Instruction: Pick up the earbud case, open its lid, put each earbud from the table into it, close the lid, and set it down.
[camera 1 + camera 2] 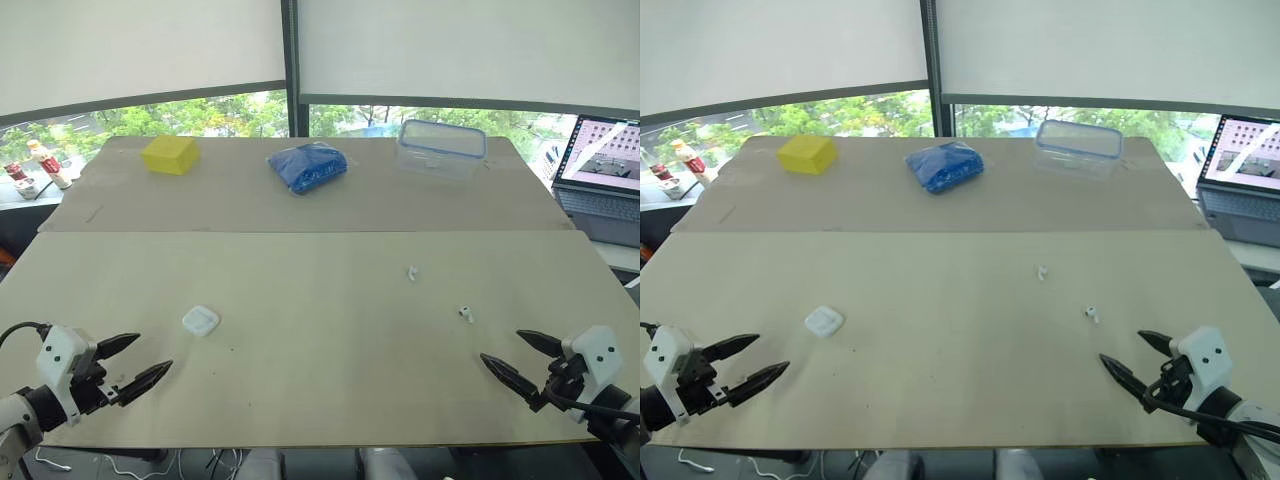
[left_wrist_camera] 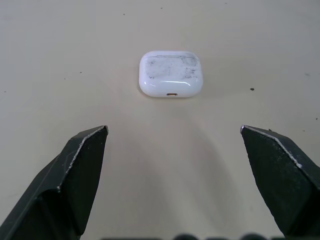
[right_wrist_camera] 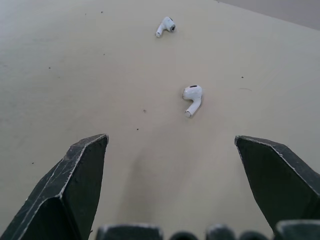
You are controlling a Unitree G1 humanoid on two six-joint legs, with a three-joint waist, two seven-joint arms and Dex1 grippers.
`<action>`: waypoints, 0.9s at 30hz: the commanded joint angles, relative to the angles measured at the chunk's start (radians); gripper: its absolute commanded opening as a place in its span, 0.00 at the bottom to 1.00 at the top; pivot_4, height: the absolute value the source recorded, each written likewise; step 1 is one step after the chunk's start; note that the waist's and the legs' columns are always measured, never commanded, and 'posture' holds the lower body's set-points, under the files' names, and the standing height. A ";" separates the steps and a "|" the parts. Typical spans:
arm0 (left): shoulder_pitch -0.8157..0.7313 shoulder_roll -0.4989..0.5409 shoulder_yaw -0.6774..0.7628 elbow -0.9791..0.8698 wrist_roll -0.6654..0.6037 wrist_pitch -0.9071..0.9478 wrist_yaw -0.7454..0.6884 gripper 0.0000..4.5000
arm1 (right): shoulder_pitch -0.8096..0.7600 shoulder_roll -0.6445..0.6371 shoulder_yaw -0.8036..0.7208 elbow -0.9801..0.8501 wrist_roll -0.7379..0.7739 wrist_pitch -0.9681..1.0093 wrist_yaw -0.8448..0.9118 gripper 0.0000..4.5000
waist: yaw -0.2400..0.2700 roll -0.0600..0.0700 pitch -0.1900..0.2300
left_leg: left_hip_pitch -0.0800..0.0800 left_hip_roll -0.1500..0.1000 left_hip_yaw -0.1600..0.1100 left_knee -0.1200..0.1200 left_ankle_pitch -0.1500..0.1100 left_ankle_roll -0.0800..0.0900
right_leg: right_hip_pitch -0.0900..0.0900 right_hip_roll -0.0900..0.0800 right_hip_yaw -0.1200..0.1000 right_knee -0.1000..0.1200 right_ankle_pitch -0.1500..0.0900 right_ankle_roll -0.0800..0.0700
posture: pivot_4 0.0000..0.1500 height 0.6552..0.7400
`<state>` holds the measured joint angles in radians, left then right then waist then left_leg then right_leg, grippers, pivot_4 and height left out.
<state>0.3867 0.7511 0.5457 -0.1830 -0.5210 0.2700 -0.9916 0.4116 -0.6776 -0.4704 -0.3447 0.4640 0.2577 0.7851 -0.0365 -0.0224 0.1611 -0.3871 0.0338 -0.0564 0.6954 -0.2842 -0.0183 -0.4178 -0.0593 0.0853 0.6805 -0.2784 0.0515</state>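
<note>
A white earbud case, lid closed and scuffed on top, lies flat on the beige table at the left. My left gripper hovers open near the front left edge, a short way in front of the case and apart from it. Two white earbuds lie on the table at the right: the nearer earbud and the farther earbud. My right gripper is open near the front right edge, short of the nearer earbud, holding nothing.
Along the back of the table sit a yellow block, a blue bag and a clear plastic container. An open laptop stands beyond the right edge. Small bottles stand off the far left corner.
</note>
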 commanded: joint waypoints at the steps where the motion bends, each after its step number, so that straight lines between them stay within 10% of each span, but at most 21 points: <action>1: -0.029 0.009 -0.025 -0.007 0.020 0.026 0.034 1.00 | -0.010 -0.012 -0.012 -0.069 0.035 0.014 0.017 0.99 | 0.000 0.000 0.000 | 0.000 0.000 0.000 0.000 0.000 0.000 | 0.000 0.000 0.000 0.000 0.000 0.000 | 1.00 0.36; 13: -0.234 -0.023 -0.211 0.091 0.087 0.086 0.123 1.00 | -0.205 -0.272 0.114 -0.364 0.254 0.308 0.134 0.99 | -0.001 0.000 0.000 | 0.000 0.000 -0.001 0.000 0.000 0.000 | 0.000 0.000 0.000 0.000 0.000 0.000 | 1.00 0.36; 27: -0.444 -0.004 -0.356 0.225 0.124 0.140 0.079 1.00 | -0.552 -0.308 0.344 -0.311 0.326 0.422 0.178 0.99 | 0.021 -0.001 0.000 | 0.000 0.000 -0.001 0.001 0.000 0.000 | 0.000 0.000 -0.001 0.000 0.000 0.000 | 1.00 0.36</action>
<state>-0.0513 0.7339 0.2088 0.0249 -0.4104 0.3972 -0.8987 -0.1121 -0.9828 -0.1414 -0.6573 0.7970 0.6786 0.9556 -0.0151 -0.0231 0.1616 -0.3872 0.0334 -0.0579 0.6960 -0.2842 -0.0182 -0.4180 -0.0598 0.0838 0.6807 -0.2780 0.0512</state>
